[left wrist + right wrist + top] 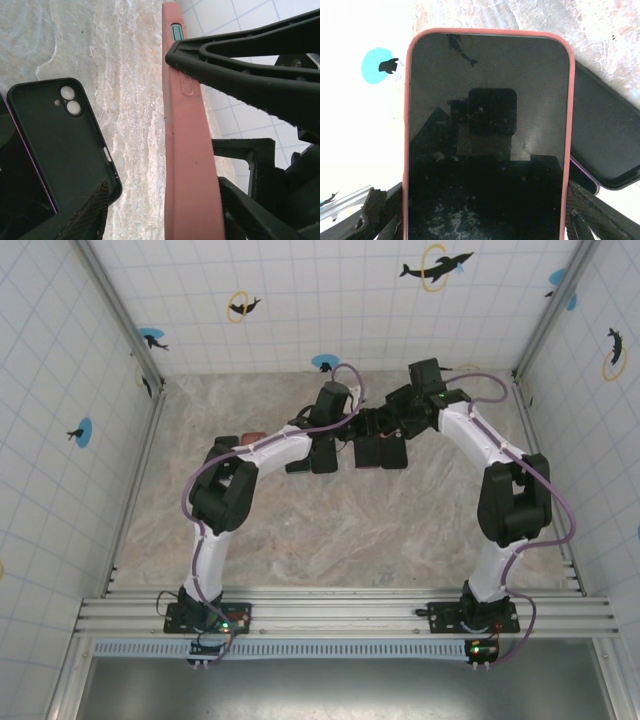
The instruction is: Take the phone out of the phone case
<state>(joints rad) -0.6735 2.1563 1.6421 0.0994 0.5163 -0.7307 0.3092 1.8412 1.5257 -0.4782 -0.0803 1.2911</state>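
- The step in hand is the hold before extraction: the phone (pixel 487 140) sits fully seated in the pink case (pixel 187 160), raised off the table (pixel 130 75) between the two arms, with the case's rim framing the dark screen on every side that shows.
- The right gripper (pixel 485 215) is clamped across the width of the pink case, a finger on each long edge; from the left wrist, one of those fingers (pixel 250 75) presses the edge just by the side buttons.
- The left gripper (pixel 165 200) is spread wide with the case's edge standing between its fingers; the inner finger is clear of the case, so it grips nothing.
- Next move, as I judge it: the left gripper must close on the case's edge and take hold of it, then the right opens and lets go.
- Containers: the pink case is full; a black case (pixel 65 155) lies open and empty on the table, right beside a second phone (pixel 20 190) with a purple edge.
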